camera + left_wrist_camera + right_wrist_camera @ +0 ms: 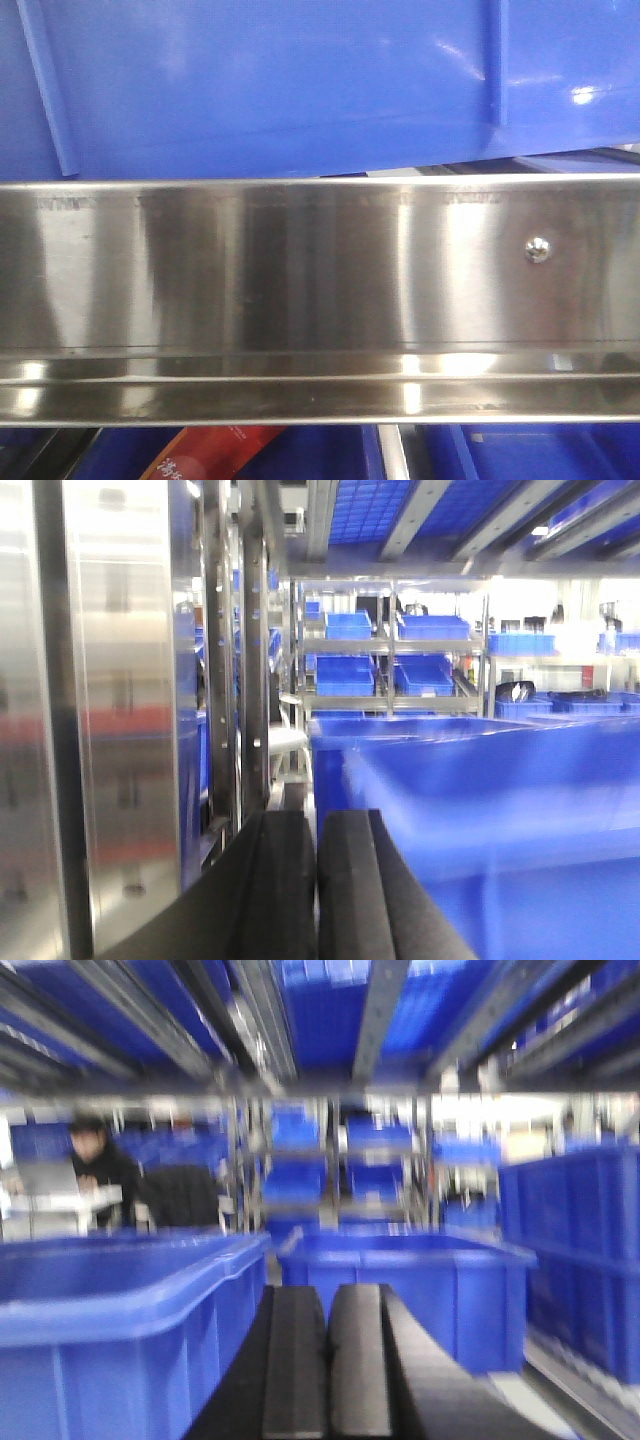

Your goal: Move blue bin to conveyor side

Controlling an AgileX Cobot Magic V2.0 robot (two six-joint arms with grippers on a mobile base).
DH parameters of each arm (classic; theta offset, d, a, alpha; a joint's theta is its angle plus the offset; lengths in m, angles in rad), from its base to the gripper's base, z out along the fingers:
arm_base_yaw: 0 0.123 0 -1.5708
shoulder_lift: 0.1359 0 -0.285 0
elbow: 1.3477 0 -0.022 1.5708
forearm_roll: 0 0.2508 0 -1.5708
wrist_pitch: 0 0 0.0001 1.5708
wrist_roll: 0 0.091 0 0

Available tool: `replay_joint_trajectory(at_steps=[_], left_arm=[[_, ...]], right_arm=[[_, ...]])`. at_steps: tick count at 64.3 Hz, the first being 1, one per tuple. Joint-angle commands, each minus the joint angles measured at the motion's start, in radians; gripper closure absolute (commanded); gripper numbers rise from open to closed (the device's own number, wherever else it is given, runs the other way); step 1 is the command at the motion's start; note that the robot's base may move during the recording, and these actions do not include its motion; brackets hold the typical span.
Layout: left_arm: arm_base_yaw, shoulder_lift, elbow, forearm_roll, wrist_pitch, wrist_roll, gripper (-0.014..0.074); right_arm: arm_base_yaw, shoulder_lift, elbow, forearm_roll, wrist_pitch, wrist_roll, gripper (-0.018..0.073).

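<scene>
Left gripper (317, 825) pads were pressed together, holding nothing; blue bin (500, 800) sat just right of it. Right gripper (327, 1295) was closed too, empty, blurred crate (410, 1280) ahead.

Ribbed wall of the glossy blue bin (300, 80) just above a brushed-steel rail (300, 270) with one screw (538, 249), other crates (545, 455) beneath.

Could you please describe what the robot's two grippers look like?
Only their front ends show, one in each wrist view. The left gripper is a pair of matte black, flat rectangular slabs. The right gripper looks the same, slightly greyer and blurred. No cables or markings show.
</scene>
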Motion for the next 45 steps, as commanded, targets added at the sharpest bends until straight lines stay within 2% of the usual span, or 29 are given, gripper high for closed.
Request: replay_joint_trajectory(at_steps=[1,10,17,23,30,39,45], left_arm=[[-0.004,0.104,-0.110,0.003,0.118,0.004,0.0583],[-0.004,0.317,-0.300,-0.001,0.295,0.004,0.0583],[-0.004,0.482,-0.464,-0.001,0.481,0.008,0.0583],[-0.004,0.612,-0.593,-0.001,0.612,0.008,0.0583],[-0.004,0.709,-0.677,-0.001,0.625,0.008,0.0583],[-0.004,0.791,-0.726,-0.001,0.570,0.008,0.0583],[-0.004,0.821,-0.735,-0.040,0.572,0.008,0.0583]], right_arm=[[-0.006,0.117,-0.128,-0.008,0.133,-0.008,0.0648],[-0.006,0.337,-0.343,-0.008,0.306,-0.008,0.0648],[-0.006,0.518,-0.511,-0.010,0.528,-0.008,0.0648],[-0.006,0.639,-0.623,-0.010,0.650,-0.008,0.0648],[-0.006,0.737,-0.708,-0.010,0.691,-0.008,0.0648],[-0.006,0.792,-0.745,-0.010,0.637,-0.008,0.0648],[-0.006,0.812,-0.745,-0.002,0.626,-0.008,0.0648]])
